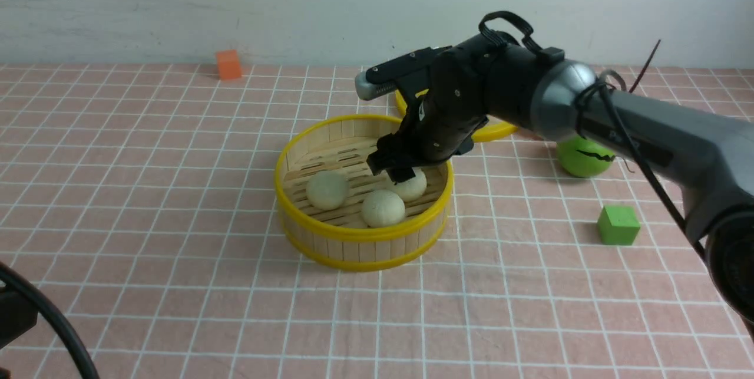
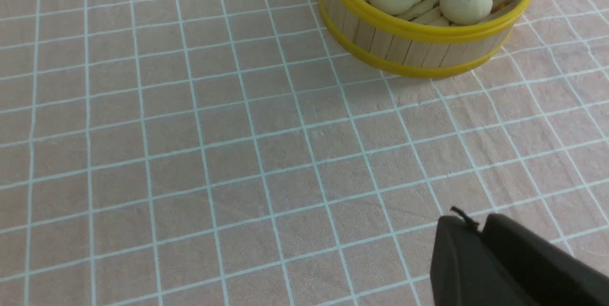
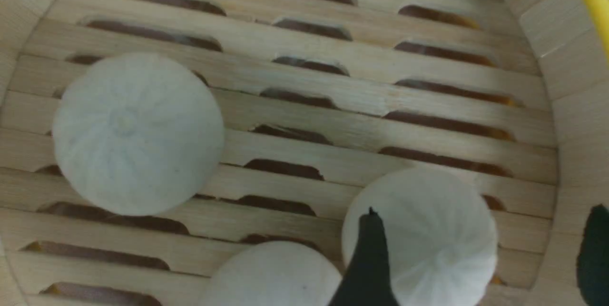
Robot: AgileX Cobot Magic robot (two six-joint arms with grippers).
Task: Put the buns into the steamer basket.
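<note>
The steamer basket [image 1: 359,236] stands mid-table with all three buns on its slatted floor: one at the left [image 1: 327,190], one at the front [image 1: 383,208], one at the right [image 1: 412,185]. My right gripper [image 1: 400,172] reaches down into the basket over the right bun. In the right wrist view its jaws [image 3: 480,253] stand wide open astride that bun [image 3: 428,239], which rests on the slats; the other two buns [image 3: 138,134] [image 3: 271,277] lie beside it. My left gripper [image 2: 478,230] is shut and empty, high over the cloth, well short of the basket [image 2: 418,27].
A flat yellow-rimmed lid [image 1: 498,130] lies behind the basket, mostly hidden by my right arm. A green striped ball [image 1: 583,157] and a green cube [image 1: 618,225] sit to the right. An orange cube [image 1: 228,64] is at the far back left.
</note>
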